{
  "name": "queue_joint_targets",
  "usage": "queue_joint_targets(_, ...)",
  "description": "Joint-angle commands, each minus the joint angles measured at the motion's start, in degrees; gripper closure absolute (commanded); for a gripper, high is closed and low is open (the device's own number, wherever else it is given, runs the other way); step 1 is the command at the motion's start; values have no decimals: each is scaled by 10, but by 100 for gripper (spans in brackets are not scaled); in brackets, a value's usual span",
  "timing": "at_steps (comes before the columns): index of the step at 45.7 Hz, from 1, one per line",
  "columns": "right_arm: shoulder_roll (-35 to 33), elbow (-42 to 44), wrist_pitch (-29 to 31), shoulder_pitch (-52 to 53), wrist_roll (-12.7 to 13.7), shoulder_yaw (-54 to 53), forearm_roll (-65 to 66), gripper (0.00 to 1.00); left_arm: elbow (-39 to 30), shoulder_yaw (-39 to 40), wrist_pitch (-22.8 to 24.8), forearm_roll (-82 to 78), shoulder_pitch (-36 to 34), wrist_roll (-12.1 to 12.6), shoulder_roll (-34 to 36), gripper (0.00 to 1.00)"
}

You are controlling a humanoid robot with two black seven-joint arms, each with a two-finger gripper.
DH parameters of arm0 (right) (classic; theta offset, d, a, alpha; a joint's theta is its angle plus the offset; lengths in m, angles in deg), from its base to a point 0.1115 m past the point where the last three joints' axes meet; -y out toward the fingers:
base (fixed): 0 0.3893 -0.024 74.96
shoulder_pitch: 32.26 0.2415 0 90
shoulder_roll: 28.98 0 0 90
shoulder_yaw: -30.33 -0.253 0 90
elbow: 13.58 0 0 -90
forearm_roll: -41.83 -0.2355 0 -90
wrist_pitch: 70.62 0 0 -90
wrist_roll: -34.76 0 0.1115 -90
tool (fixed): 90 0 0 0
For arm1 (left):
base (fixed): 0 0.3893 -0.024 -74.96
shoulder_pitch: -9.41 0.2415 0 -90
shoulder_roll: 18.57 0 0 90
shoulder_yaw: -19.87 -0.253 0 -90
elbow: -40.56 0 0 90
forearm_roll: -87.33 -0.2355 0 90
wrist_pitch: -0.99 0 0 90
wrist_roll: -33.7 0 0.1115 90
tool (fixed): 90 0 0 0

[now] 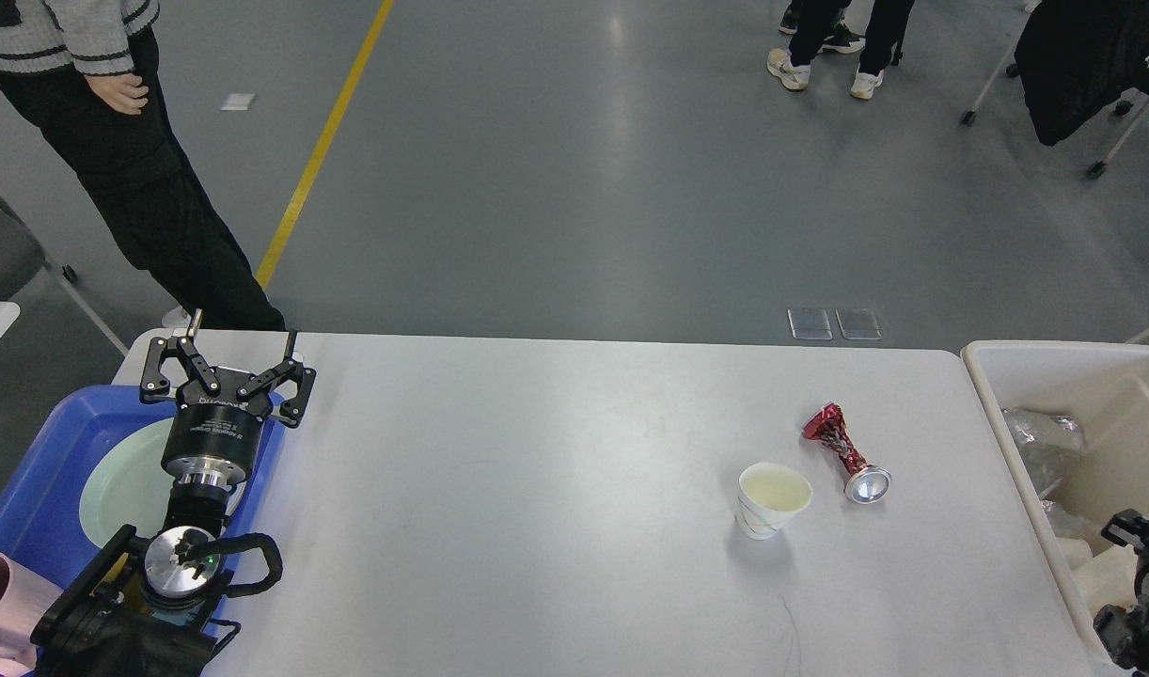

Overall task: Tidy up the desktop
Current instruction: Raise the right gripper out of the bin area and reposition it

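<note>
The white desktop (537,489) fills the lower middle of the head view. On its right part a white paper cup (772,500) stands upright and a crushed red can (845,453) lies on its side just behind it. My left gripper (243,337) is open and empty at the table's far left corner, above the blue tray's (39,470) far edge. My right arm (1139,588) shows only as a dark part at the lower right edge, over the cream-white bin (1007,423); its fingers cannot be told apart.
A pale green plate (128,484) lies in the blue tray. A pink cup (1,602) is at the lower left corner. The bin holds crumpled clear plastic (1040,437). A person (133,160) stands behind the table's left corner.
</note>
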Motion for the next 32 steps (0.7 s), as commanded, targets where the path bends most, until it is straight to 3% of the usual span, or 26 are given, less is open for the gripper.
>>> queue_joint_targets(1, -1, -4, 1, 2, 0, -1, 0, 0, 0, 0, 0, 0, 0, 0, 0, 4)
queue_joint_targets(7, -10, -40, 24, 34, -3, -1, 0, 0, 0, 0, 0, 0, 0, 0, 0, 4)
queue_joint_targets(15, -82, -175, 83, 153, 1, 2, 3, 0, 0, 0, 0, 0, 0, 0, 0, 4)
queue_joint_targets(27, -102, -325, 295, 398, 5, 88, 21, 0, 0, 0, 0, 0, 0, 0, 0, 4)
queue_joint_targets(32, -96, -419, 349, 524, 5, 161, 22, 0, 0, 0, 0, 0, 0, 0, 0, 4)
